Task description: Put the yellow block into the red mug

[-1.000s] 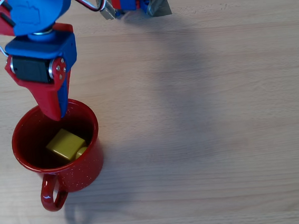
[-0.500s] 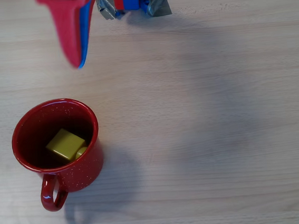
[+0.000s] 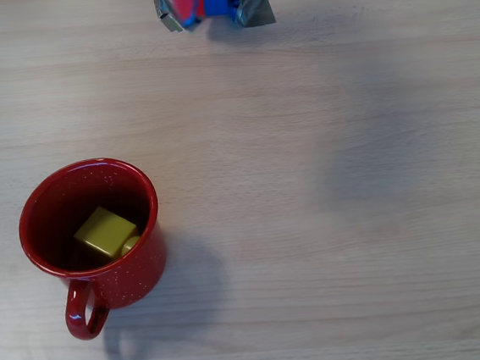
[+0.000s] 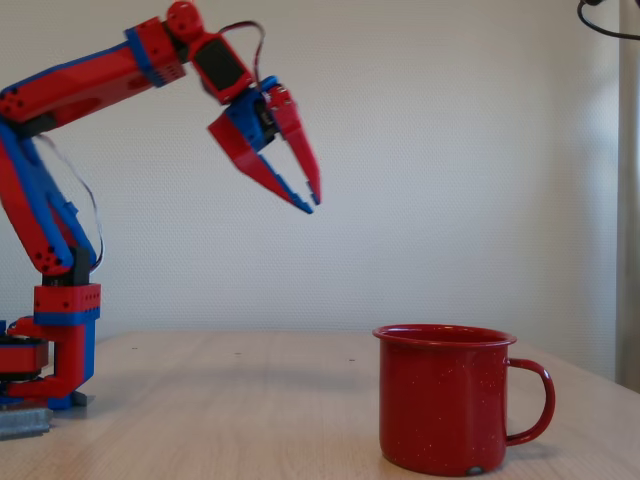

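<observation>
- The red mug [image 4: 446, 398] is being shown nearest in the fixed view, standing upright on the wooden table [image 4: 230, 410], handle pointing right. In the overhead view the mug [image 3: 138, 266] is sitting at the lower left, handle toward the bottom edge.
- The yellow block [image 3: 105, 232] is being seen lying inside the mug in the overhead view, tilted a bit, down against the dark red bottom. It's hidden by the mug wall in the fixed view.
- Farther back, the gripper [image 4: 311, 198] is being held high in the air, well apart from the mug and up to its left in the fixed view, tips pointing down and to the right.
- The jaws are being kept nearly together, just a thin gap at the tips, and nothing is being held or touched.
- The arm's base [image 4: 60, 345] is being seen at the far left of the table; in the overhead view the base [image 3: 206, 0] is sitting at the top edge.
</observation>
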Action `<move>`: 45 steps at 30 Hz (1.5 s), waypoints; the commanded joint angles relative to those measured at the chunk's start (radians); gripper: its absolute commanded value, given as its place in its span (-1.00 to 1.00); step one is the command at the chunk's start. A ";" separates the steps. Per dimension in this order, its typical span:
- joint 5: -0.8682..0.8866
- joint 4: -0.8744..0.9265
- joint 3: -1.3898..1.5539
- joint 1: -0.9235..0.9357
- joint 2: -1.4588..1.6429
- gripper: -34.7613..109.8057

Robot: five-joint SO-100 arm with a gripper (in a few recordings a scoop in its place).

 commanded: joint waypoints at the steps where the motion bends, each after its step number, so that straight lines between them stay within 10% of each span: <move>1: 0.005 -0.044 0.103 -0.006 0.153 -0.52; 23: 0.038 -0.135 1.008 -0.109 0.979 -0.52; 45: 0.008 -0.115 1.302 -0.075 1.132 -0.52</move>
